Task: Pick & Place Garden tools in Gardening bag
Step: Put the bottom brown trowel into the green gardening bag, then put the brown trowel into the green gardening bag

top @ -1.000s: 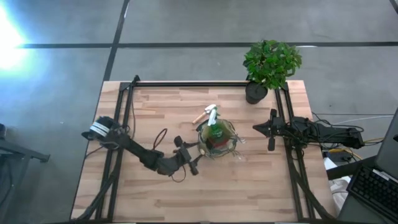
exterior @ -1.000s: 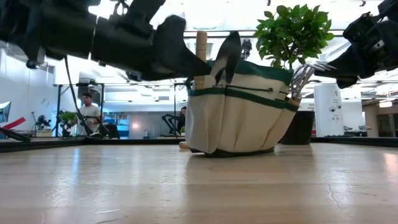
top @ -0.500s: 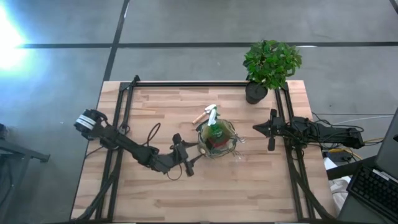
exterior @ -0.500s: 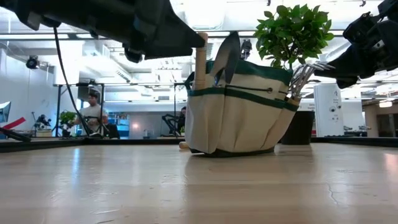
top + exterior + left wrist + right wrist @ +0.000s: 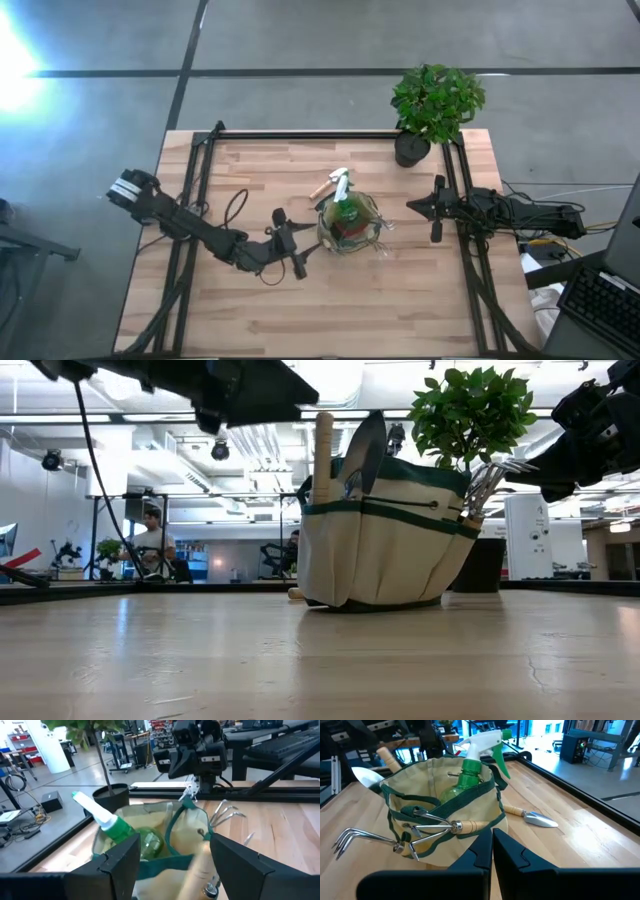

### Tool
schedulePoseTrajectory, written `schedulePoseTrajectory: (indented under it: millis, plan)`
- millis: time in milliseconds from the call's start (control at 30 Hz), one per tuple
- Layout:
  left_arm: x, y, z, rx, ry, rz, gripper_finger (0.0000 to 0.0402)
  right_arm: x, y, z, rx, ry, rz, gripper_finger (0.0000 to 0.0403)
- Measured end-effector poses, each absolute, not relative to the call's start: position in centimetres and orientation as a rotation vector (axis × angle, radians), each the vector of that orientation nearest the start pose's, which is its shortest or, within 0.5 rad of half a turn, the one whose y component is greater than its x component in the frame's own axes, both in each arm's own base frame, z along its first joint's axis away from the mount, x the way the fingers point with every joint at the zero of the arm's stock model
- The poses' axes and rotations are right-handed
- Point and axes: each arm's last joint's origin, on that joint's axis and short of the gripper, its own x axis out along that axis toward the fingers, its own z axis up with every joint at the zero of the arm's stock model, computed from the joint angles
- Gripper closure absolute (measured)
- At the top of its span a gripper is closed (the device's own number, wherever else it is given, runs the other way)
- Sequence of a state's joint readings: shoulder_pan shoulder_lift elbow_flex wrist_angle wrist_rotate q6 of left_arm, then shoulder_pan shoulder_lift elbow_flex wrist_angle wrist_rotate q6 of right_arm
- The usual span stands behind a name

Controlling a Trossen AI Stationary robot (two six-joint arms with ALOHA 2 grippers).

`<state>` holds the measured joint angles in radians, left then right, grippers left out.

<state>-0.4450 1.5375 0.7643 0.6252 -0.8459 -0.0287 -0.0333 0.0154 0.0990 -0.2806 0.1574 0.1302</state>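
Observation:
The gardening bag, cream canvas with green trim, stands upright on the table's middle; it also shows in the low view. In it stand a green spray bottle with a white head and wooden-handled tools: a hand rake and a trowel in the outer pockets. One trowel lies flat on the table at the bag's far side. My left gripper is open and empty, raised, left of the bag. My right gripper is shut and empty, right of the bag.
A potted green plant in a black pot stands at the table's far right corner. A black frame rail runs along the far edge. Bare wood lies near the front edge. A person is in the room behind.
My left gripper has drawn back from the bag toward the table's left edge and has risen, as the low view shows. The bag and its tools have stayed in place. My right arm has kept still.

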Motion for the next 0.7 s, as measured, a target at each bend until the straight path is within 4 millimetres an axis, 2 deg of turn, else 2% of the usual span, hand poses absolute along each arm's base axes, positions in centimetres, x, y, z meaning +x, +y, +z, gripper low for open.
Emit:
schedulePoseTrajectory:
  millis: [367,700]
  plan:
    - [27.0,-10.4,25.6,0.071,0.133,0.442,0.0163,8.9,-0.7,16.9,0.117,0.184,-0.202,0.0394]
    - [25.2,-8.8,26.8,0.098,0.146,0.689,0.0163,8.9,-0.7,16.9,0.117,0.184,-0.202,0.0394]
